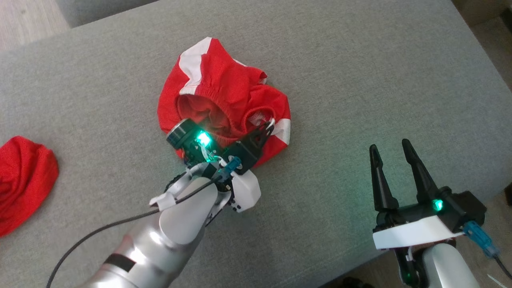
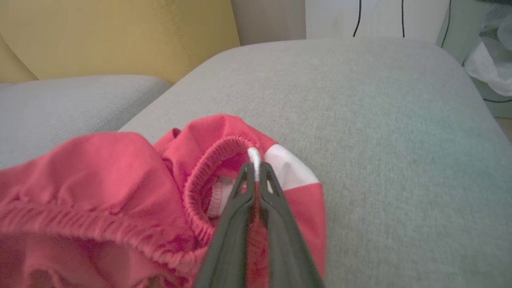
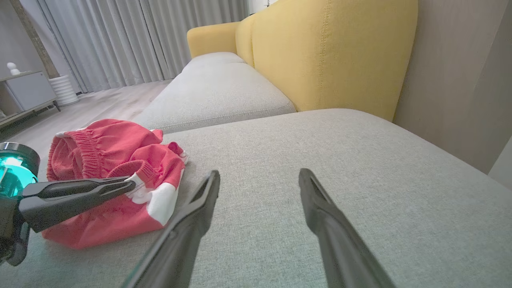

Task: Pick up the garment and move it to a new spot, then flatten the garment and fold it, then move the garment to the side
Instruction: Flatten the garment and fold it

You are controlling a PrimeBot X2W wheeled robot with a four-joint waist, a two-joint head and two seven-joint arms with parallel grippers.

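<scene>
The garment point(image 1: 224, 92) is a crumpled pair of red shorts with white panels and an elastic waistband, lying on the grey cushion point(image 1: 340, 72). My left gripper point(image 1: 269, 125) is shut on the garment at its waistband edge, pinching the end of a white panel. The left wrist view shows the closed fingertips point(image 2: 253, 170) on the garment point(image 2: 120, 180) by the white panel. My right gripper point(image 1: 392, 146) stands open over bare cushion to the right, well apart from the garment point(image 3: 116, 168). Its two fingers point(image 3: 200, 208) are spread with nothing between them.
Another red cloth point(image 1: 24, 176) lies at the left edge of the cushion. A yellow sofa back point(image 3: 328, 52) and a second grey seat point(image 3: 216, 88) stand beyond. The cushion's front edge runs near my right arm, with wooden floor point(image 1: 28, 20) beyond the far left corner.
</scene>
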